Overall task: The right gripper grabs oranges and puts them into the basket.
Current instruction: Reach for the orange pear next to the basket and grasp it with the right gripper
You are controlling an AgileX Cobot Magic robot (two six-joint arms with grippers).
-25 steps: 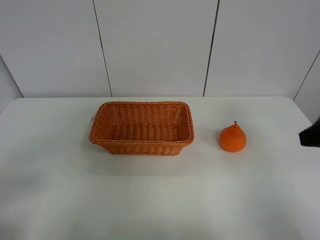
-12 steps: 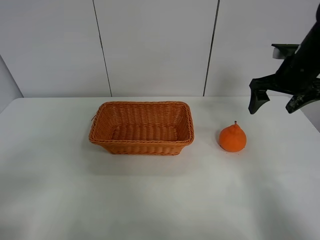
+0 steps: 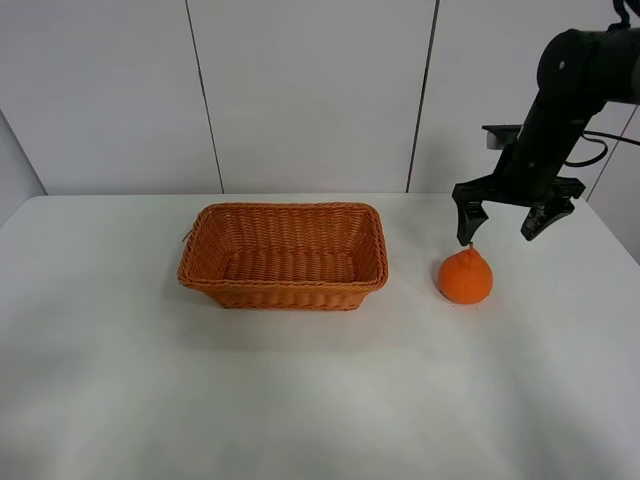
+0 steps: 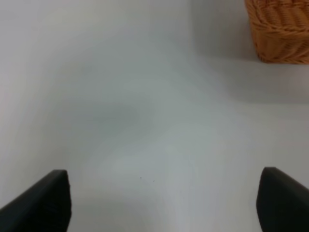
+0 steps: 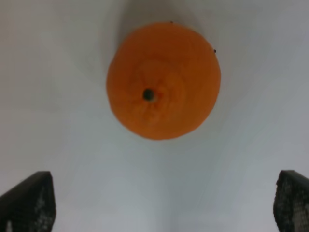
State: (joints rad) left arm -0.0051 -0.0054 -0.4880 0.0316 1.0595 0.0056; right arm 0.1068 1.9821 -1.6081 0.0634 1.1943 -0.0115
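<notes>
right hand [image 3: 496, 237] | over orange [image 3: 465, 277] (2 fingers spread, pointing down)

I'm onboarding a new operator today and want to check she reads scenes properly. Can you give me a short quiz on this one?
1. Fill in: in the high view, the orange sits on the table to the ___ of the basket.
2. True or false: the orange lies inside the basket.
3. Pick one: the right claw is A) shut on the orange, B) open above the orange, C) inside the basket.
Key: 1 right; 2 false; 3 B.
</notes>
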